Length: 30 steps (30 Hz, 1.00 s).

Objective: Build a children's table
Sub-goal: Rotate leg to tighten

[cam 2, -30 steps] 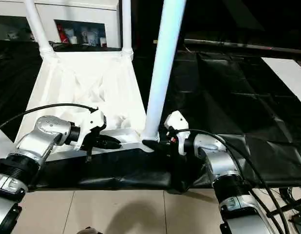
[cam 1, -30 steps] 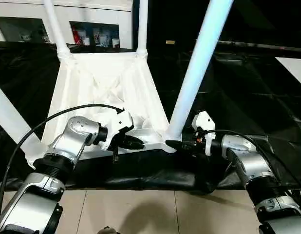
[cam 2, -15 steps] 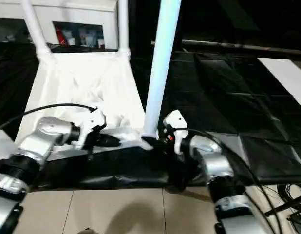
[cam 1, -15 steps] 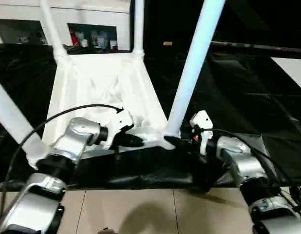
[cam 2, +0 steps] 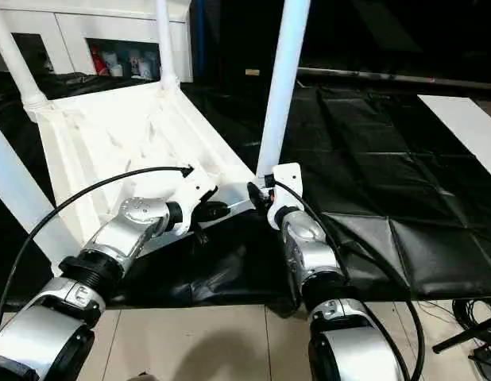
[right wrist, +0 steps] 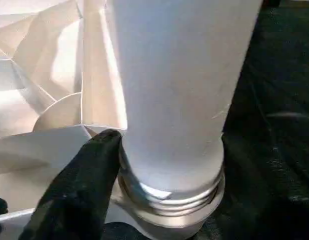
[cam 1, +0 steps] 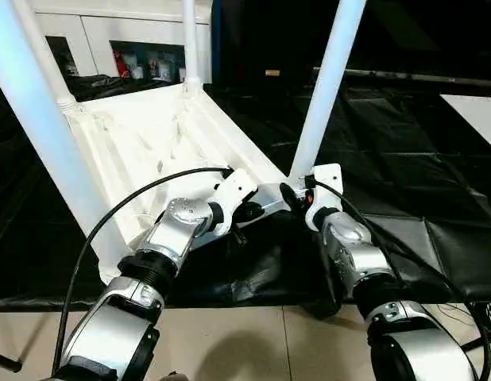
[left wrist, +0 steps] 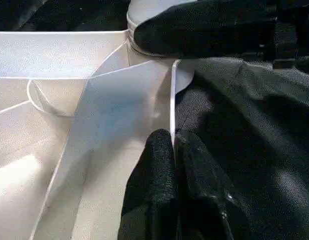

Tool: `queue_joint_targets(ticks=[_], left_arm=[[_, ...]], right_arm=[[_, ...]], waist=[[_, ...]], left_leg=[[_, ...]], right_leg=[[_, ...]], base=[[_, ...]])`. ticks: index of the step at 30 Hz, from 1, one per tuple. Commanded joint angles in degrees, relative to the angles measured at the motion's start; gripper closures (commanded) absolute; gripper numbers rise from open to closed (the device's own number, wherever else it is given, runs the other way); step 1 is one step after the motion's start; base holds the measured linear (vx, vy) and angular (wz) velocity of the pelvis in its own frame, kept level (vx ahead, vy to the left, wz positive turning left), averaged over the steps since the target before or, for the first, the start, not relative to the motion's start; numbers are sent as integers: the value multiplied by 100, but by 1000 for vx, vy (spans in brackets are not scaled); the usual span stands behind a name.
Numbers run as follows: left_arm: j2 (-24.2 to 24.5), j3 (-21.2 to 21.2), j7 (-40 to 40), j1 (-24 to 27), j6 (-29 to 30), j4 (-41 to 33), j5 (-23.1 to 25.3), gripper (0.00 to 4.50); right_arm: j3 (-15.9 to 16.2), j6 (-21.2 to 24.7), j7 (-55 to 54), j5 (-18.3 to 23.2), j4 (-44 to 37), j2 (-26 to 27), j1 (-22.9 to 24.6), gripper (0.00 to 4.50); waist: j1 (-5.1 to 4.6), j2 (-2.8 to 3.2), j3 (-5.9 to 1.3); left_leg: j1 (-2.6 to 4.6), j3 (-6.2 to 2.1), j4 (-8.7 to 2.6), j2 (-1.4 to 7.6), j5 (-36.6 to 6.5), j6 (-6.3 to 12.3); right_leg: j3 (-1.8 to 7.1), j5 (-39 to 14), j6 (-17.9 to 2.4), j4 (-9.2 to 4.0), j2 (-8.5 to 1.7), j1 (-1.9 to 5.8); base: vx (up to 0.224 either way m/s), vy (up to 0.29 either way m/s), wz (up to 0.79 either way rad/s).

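The children's table lies upside down on the black mat, its white top (cam 1: 150, 135) ribbed side up, with legs standing in the corner sockets. My left gripper (cam 1: 249, 213) is shut on the thin rim (left wrist: 172, 100) of the top near the nearest right corner. My right gripper (cam 1: 289, 193) is at the foot of the near right leg (cam 1: 329, 79). One black finger (right wrist: 89, 175) presses against the leg's collar (right wrist: 169, 192) where it enters the socket. The other finger is on the other side of the leg.
The black mat (cam 1: 404, 159) spreads to the right and rear. Tiled floor (cam 1: 253, 341) lies at the front. A white cabinet (cam 1: 110, 32) with small items on a shelf stands behind. A white panel (cam 1: 476, 111) lies far right, and cables (cam 2: 476, 333) at the floor's right.
The table top has turned on the mat: its near right corner has swung away and its near edge now runs diagonally. Both grippers have moved with that corner.
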Motion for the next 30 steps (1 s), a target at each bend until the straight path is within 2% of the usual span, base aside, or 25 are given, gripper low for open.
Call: queue_joint_targets(ticks=[1, 2, 5, 6, 9, 11, 13, 16, 17, 19, 20, 25, 30], left_arm=[[-75, -198, 4, -4, 11, 187, 103, 450], [9, -236, -55, 1, -70, 214, 138, 450], [142, -246, -249, 32, -177, 183, 128, 450], [260, -238, -429, 56, -247, 141, 129, 450], [396, -236, -649, 91, -383, 80, 123, 450], [600, -233, -1181, 183, -605, -90, -23, 450], [700, -225, -1523, 251, -671, -212, -152, 450], [877, -271, -1982, 358, -680, -418, -274, 450], [1029, -326, -2379, 443, -678, -590, -369, 450], [1107, -335, -2555, 482, -612, -698, -419, 450], [1139, -322, -2622, 501, -598, -752, -447, 450], [1243, -337, -2959, 597, -507, -978, -604, 450], [1287, -334, -2975, 622, -494, -1020, -568, 450]], right_arm=[[165, 70, 226, -31, 189, 144, 1, 94], [187, -47, 403, -18, 160, 40, -29, 79], [257, -96, 880, 7, -123, -207, 62, 79], [302, -80, 1338, 36, -414, -453, 179, 79], [393, -32, 1868, 68, -743, -742, 338, 79], [611, 58, 2654, 111, -1197, -1141, 590, 79], [702, 100, 3061, 154, -1393, -1327, 702, 79], [806, 14, 3558, 215, -1584, -1538, 825, 79], [867, 53, 3986, 318, -1704, -1655, 885, 79], [900, 128, 4257, 395, -1750, -1696, 888, 79], [913, 138, 4344, 405, -1770, -1706, 886, 79], [907, 210, 4355, 433, -1873, -1688, 897, 79], [1025, 181, 4470, 310, -1760, -1666, 839, 79]], waist=[[-21, 38, -293], [-26, 88, -283], [-19, 65, -282], [-5, 69, -291], [-1, 57, -321], [5, 50, -333], [8, 38, -334], [9, 41, -328], [17, 13, -316], [23, 38, -305], [27, 29, -305], [79, 27, -317], [123, 11, -327]], left_leg=[[34, -68, -440, 167, -1202, -2], [39, -78, -453, 169, -1347, -27], [27, -81, -450, 165, -1372, -8], [16, -83, -439, 163, -1257, 24], [-15, -67, -402, 159, -845, 180], [-31, -67, -374, 147, -595, 318], [-36, -58, -359, 151, -551, 440], [-11, -52, -366, 180, -665, 463], [-1, -50, -379, 189, -773, 447], [1, -44, -386, 205, -826, 406], [18, -37, -387, 215, -853, 375], [22, -32, -382, 215, -707, 330], [9, -20, -357, 196, -508, 401]], right_leg=[[277, -838, -1077, -508, -468, 176], [278, -1010, -1064, -526, -471, 167], [277, -1058, -1035, -542, -468, 192], [278, -912, -1040, -524, -468, 212], [271, -161, -1150, -448, -446, 249], [258, 336, -1290, -401, -441, 277], [258, 535, -1349, -382, -441, 286], [254, 342, -1447, -390, -454, 253], [245, 121, -1448, -413, -454, 247], [250, -41, -1462, -413, -454, 233], [253, -76, -1479, -417, -454, 214], [255, 73, -1475, -379, -463, 218], [252, 350, -1470, -346, -457, 228]], base=[[0, 0, 0], [0, 0, 0], [0, 0, 0], [0, 0, 0], [0, 0, 0], [0, 0, 0], [0, 0, 0], [0, 0, 0], [0, 0, 0], [0, 0, 0], [0, 0, 0], [0, 0, 0], [0, 0, 0]])
